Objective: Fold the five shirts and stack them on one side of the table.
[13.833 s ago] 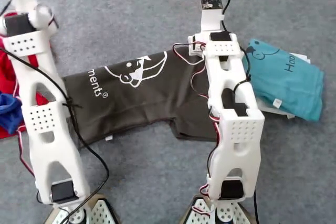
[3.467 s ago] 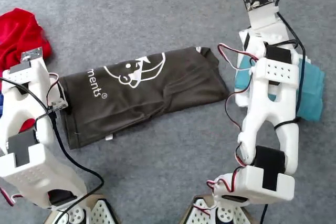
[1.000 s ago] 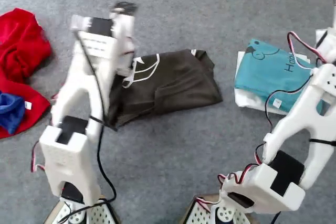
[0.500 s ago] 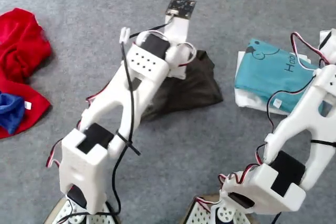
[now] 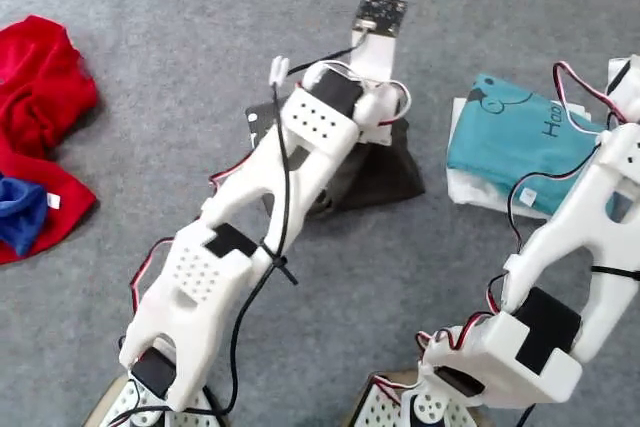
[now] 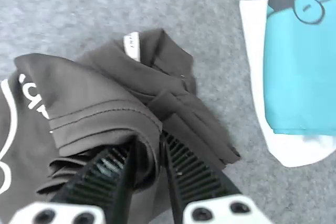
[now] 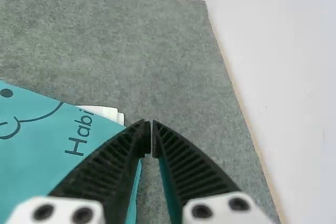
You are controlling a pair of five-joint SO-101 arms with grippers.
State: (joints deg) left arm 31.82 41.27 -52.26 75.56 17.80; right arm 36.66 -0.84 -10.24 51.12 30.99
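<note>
The dark shirt (image 5: 390,172) lies mid-table, bunched and doubled over, with the left arm (image 5: 320,127) stretched above it. My left gripper (image 6: 148,145) is shut on a folded edge of the dark shirt (image 6: 94,103), whose white print shows beside it. To the right, a folded teal shirt (image 5: 525,147) rests on a folded white shirt (image 5: 470,189). My right gripper (image 7: 147,126) hangs shut and empty over the far corner of the teal shirt (image 7: 42,129). A red shirt (image 5: 40,77) and a blue shirt (image 5: 20,212) lie crumpled at the table's left edge.
The right arm (image 5: 570,237) stands at the right side, next to the stack. The grey felt table (image 7: 131,40) ends close behind the stack, with a white wall beyond. Bare felt (image 5: 150,77) stretches between the red shirt and the dark one.
The left arm has swung right across the table with the dark shirt's left edge, folding it over toward the teal stack. The right arm has risen and moved to the right.
</note>
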